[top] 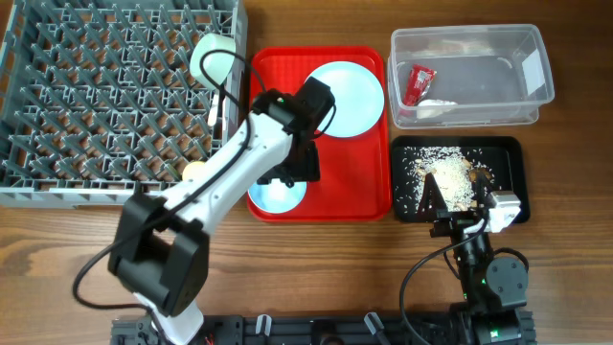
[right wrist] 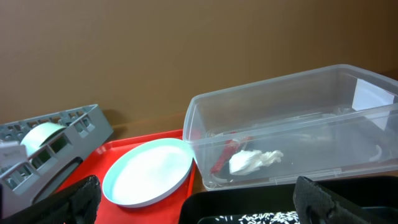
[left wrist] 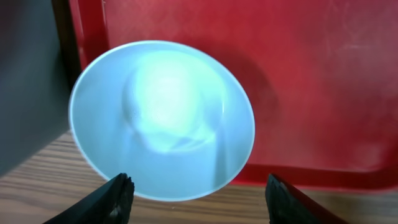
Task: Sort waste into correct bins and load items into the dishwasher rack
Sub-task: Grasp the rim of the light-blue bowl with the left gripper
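Crockery already stands in the dishwasher rack (top: pixel 96 105) at ten o'clock on the bench (top: pixel 57 249): a pale bowl (top: pixel 213 59) leans among the pegs at its two o'clock corner, and the yellow cup (top: pixel 194 172) sits by its five o'clock corner. Next, on the red serving tray (top: pixel 354 182), the left fingers (top: pixel 284 182) hang over the second bowl (left wrist: pixel 161 118) at the tray's seven o'clock corner. They are spread wide and empty, with the bowl's near rim lined up in their gap; we judge that this sets up a rim pinch for the carry to the rack. The plate (top: pixel 347 99) waits at the tray's one o'clock. At two o'clock the clear tub (top: pixel 541 67) holds the red wrapper (top: pixel 419 84) and white scrap (top: pixel 436 107); at four o'clock the black tray (top: pixel 517 172) holds the crumbs (top: pixel 450 172), so sorting looks finished. The right fingers (top: pixel 445 204), wide apart and empty, rest at that tray's six o'clock edge, we think to stay clear.
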You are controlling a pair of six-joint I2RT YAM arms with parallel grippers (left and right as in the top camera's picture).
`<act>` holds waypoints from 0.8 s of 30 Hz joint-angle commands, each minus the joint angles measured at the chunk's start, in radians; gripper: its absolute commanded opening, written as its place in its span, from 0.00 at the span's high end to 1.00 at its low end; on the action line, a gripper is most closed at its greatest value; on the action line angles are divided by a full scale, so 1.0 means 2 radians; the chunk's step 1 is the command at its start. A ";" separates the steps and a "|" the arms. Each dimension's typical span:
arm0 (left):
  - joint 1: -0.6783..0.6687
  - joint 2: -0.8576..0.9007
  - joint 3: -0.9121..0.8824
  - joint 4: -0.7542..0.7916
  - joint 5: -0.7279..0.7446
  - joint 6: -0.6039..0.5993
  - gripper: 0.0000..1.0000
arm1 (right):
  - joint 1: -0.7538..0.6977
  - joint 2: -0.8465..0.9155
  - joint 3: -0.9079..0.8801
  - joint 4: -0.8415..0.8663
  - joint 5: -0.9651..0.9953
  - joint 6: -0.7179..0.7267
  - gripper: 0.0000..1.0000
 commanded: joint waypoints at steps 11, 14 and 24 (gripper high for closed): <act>-0.084 0.056 0.001 0.061 -0.035 -0.089 0.60 | -0.004 -0.005 -0.001 0.003 0.009 -0.008 0.00; -0.082 0.052 0.001 0.066 -0.045 -0.097 0.61 | -0.004 -0.005 -0.001 0.003 0.009 -0.008 0.00; -0.085 0.044 0.013 0.027 -0.036 -0.091 0.71 | -0.004 -0.005 -0.001 0.003 0.009 -0.008 0.00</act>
